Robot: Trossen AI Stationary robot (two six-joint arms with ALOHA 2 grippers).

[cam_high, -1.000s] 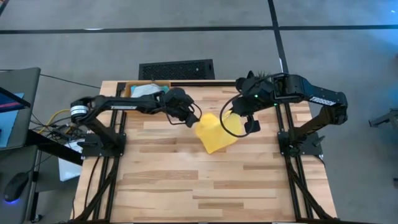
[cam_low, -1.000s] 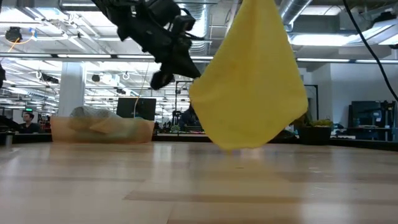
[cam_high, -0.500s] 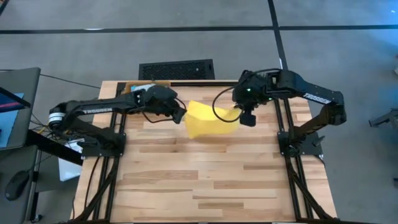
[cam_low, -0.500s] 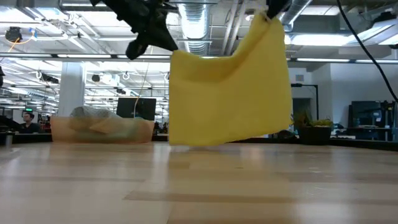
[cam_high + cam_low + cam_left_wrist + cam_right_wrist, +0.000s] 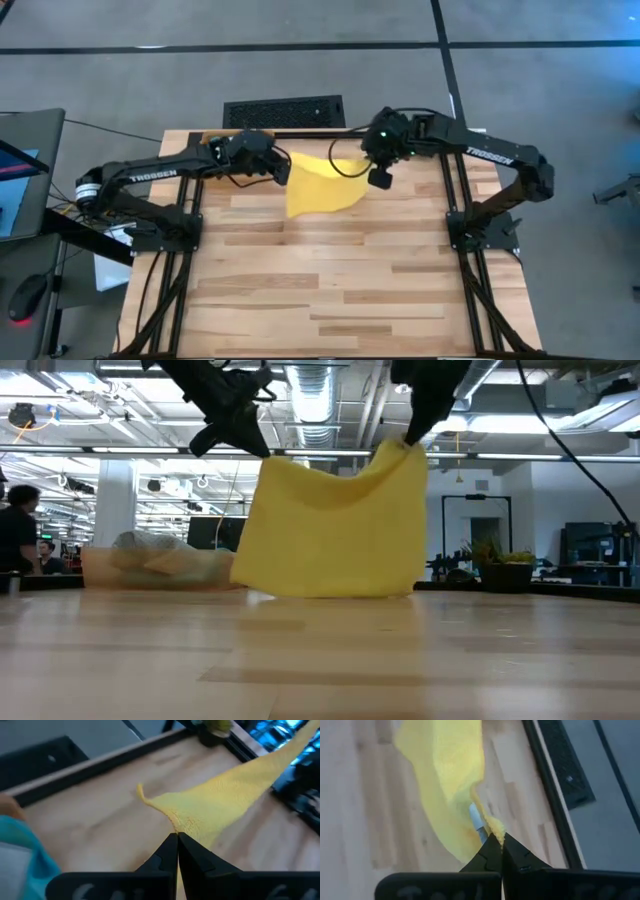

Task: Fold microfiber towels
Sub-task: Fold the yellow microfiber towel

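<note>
Orange tray [image 5: 165,568] at far left table [image 5: 340,270] edge, cloths heaped inside. Left end effector [image 5: 283,172] pinched tight on one top corner of yellow towel [image 5: 318,183]. Towel hangs spread between both arms over far table middle, bottom edge touching wood in low view [image 5: 335,525]. Right end effector [image 5: 378,178] clamped on other top corner.

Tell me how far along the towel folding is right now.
Nothing looks folded yet. In hand: the left gripper and right gripper each pinch a top corner of the yellow towel, holding it spread, its lower edge at the wooden table. Left: laying it flat and folding it, then the towels bunched in the orange tray at the table's far left corner.
</note>
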